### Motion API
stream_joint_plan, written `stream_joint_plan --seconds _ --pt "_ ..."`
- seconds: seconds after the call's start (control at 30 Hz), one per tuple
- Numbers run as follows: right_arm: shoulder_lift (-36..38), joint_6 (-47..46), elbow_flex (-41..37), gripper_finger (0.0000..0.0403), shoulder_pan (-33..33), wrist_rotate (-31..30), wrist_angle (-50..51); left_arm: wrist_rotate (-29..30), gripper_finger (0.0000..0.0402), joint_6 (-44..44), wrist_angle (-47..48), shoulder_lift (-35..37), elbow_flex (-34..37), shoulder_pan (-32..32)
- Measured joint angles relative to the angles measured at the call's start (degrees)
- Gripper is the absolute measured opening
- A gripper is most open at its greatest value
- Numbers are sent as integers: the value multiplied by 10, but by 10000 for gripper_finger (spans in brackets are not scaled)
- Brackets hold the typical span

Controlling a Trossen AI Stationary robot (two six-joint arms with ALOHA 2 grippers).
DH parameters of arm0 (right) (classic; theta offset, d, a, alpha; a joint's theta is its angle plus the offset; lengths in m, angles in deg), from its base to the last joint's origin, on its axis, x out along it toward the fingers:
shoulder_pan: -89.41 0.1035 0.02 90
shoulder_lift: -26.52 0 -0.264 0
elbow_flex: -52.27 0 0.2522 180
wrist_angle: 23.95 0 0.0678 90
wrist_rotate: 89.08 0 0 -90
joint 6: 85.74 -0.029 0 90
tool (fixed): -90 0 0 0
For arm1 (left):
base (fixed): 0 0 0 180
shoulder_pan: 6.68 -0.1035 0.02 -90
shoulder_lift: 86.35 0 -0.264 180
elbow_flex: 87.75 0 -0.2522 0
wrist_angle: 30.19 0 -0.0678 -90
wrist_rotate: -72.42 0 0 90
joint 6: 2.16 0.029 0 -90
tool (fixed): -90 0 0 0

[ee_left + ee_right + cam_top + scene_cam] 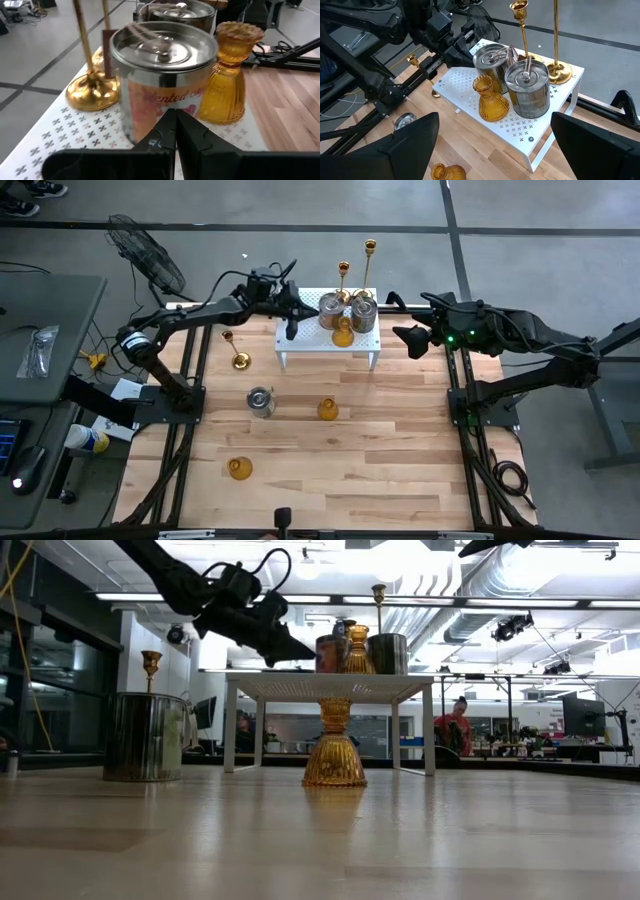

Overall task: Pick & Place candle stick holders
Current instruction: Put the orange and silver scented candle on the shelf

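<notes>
Amber glass holder (pixel 334 743) stands nearest on the table, in front of the white rack (pixel 300 345). To do the step well, I think the left gripper (pixel 291 326), clenched and empty above the rack's left part, must spread its fingers before it takes anything. Just ahead of its tips stands a silver cup (pixel 159 75) on the rack, touching them. Right gripper (pixel 413 340) waits wide beside the rack, holding nothing

Shiny metal tins (pixel 527 87), ribbed amber glass (pixel 491 102) (glossy).
</notes>
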Motion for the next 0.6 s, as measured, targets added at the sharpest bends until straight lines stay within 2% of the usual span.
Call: stream_joint_plan --seconds 0.2,0.6 --pt "0 0 0 375 0 0 0 20 0 0 -6 0 0 12" --pt "0 0 0 375 0 0 0 15 0 -8 -13 0 0 11"
